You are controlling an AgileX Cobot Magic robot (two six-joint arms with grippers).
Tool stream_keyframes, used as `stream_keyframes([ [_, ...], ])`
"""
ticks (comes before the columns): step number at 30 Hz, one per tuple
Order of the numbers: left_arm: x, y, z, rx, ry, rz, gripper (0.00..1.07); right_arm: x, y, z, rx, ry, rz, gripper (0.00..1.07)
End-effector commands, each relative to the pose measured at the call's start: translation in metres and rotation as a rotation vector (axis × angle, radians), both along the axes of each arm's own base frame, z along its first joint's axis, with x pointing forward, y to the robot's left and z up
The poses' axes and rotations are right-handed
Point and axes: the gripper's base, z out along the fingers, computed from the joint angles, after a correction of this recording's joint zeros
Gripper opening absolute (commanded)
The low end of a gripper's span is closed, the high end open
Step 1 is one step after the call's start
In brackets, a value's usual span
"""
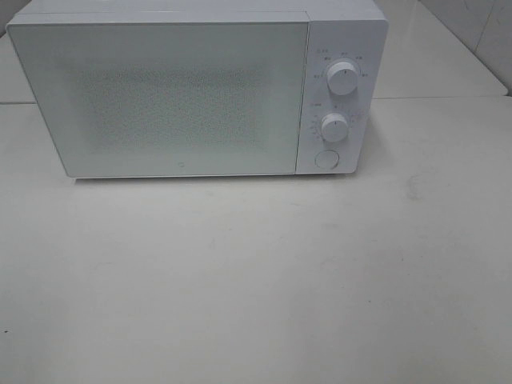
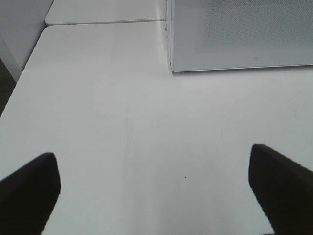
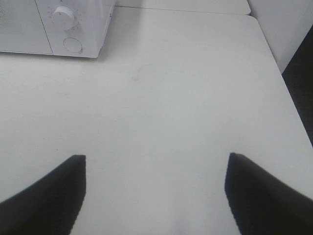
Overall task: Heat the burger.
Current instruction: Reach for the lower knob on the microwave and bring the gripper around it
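Our left gripper (image 2: 151,159), with its two black fingers, is spread wide and holds nothing. Our right gripper (image 3: 155,157), black too, is also spread apart with nothing in it. Under both we see only the flat white table (image 1: 256,280).

At the top of the high picture stands the boxy white microwave oven (image 1: 344,32). Its big speckled door (image 1: 160,96) is shut. On its right side are a round white top knob (image 1: 342,78), a round white lower knob (image 1: 334,126) and, under them, a round white button (image 1: 326,158).

We cannot find the burger in any picture. It may be behind the door, but we cannot see through it.

What could go wrong? If we turn a knob and the burger is not inside, nothing gets warm. If we push the button too hard, the oven may slide back. If the door swings out, it may bump our left gripper.
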Motion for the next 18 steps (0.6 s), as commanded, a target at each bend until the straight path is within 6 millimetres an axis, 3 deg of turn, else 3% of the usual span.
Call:
stream_keyframes([
  [1, -0.004, 0.000, 0.000, -0.005, -0.038, 0.001, 1.00, -0.003, 0.000, -0.001, 0.006, -0.028, -0.011, 0.76],
  [10, -0.004, 0.000, 0.000, -0.005, -0.038, 0.001, 1.00, -0.003, -0.001, -0.001, 0.003, -0.030, -0.009, 0.76],
  [18, -0.004, 0.000, 0.000, -0.005, -0.038, 0.001, 1.00, 0.007, 0.000, 0.013, 0.002, -0.042, -0.006, 0.76],
])
